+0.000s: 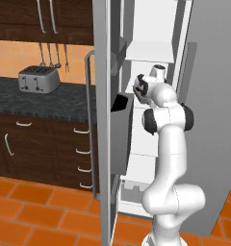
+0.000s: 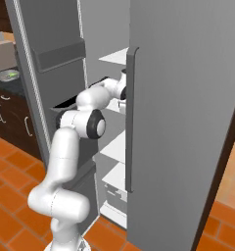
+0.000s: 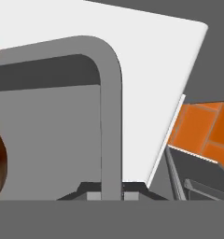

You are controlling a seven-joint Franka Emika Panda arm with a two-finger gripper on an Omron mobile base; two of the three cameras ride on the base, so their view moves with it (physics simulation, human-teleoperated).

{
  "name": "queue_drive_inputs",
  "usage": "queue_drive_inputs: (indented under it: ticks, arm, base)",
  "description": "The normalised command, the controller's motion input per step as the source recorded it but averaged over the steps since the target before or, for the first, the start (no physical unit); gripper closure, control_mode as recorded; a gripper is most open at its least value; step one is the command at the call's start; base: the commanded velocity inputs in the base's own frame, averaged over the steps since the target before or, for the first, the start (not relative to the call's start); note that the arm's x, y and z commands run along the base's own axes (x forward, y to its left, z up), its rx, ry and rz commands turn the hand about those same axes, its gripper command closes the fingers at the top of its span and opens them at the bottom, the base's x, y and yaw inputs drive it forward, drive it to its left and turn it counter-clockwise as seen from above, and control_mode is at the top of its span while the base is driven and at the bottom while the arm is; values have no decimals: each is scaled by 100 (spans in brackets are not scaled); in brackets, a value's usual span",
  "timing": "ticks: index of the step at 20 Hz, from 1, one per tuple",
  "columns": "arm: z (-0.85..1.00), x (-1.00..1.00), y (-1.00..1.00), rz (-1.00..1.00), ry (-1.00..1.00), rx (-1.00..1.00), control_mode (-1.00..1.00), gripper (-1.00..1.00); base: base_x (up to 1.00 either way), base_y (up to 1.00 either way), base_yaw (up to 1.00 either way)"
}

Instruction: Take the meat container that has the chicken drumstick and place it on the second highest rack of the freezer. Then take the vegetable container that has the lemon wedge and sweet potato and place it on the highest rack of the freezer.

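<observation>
Claw (image 3: 111, 193) pinched together on the grey container (image 3: 110, 116) rim, inside the freezer (image 2: 188, 122). Left base view adds a toaster (image 1: 39, 79) far left; hand view, orange floor (image 3: 202, 126) right.

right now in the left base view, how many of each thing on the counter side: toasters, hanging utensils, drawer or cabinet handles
toaster: 1
hanging utensils: 4
drawer and cabinet handles: 6 on the lower units
total: 11
</observation>
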Motion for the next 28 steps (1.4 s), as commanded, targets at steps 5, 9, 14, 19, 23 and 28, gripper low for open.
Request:
queue_drive_inputs:
  ticks: [5,9,14,19,23,28]
  arm:
    - [0,0,0,0,0,0,-100,-100]
    - [8,-1,0,0,0,-4,-100,-100]
    - [10,-91,0,1,-27,0,-100,-100]
    - [-16,-88,18,4,-19,0,-100,-100]
    - [-41,-36,33,3,-6,-4,-100,-100]
    - [45,-58,0,0,-18,0,-100,-100]
  base:
    - [0,0,0]
    - [0,0,0]
    - [0,0,0]
    - [0,0,0]
    - [0,0,0]
    - [0,0,0]
